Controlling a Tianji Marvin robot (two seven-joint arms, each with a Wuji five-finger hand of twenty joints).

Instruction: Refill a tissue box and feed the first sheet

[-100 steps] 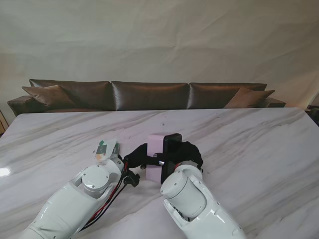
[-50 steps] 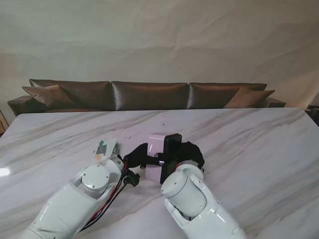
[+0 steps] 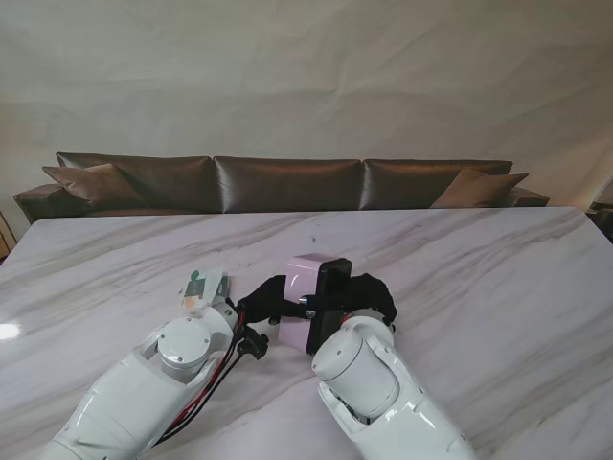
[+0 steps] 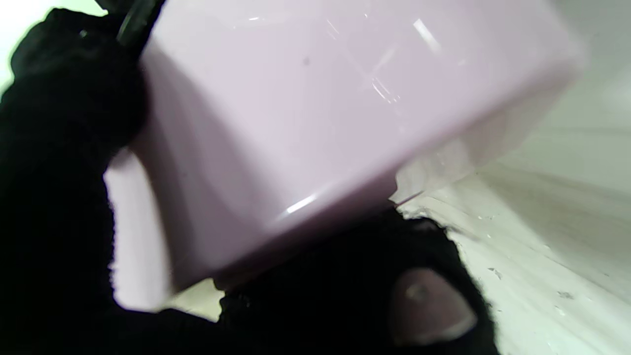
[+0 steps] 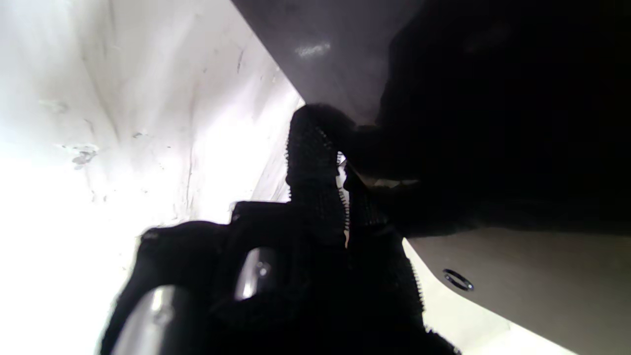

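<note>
A pink tissue box [image 3: 301, 305] stands on end between my two black-gloved hands, just ahead of my forearms. Its black bottom panel [image 3: 331, 284] faces the right. My left hand [image 3: 261, 299] grips the pink side, which fills the left wrist view as the pink box [image 4: 320, 113] with dark fingers [image 4: 59, 148] wrapped round it. My right hand [image 3: 370, 295] holds the black panel; in the right wrist view its fingers [image 5: 315, 162] pinch the edge of the dark panel [image 5: 340, 54]. A pack of tissues [image 3: 204, 287] with a green label lies by my left wrist.
The white marble table [image 3: 479, 268] stretches wide to the right and far side. A brown leather sofa [image 3: 287, 182] runs along behind the table's far edge.
The box has tipped and shifted slightly to the right and away from me, both hands keeping their hold.
</note>
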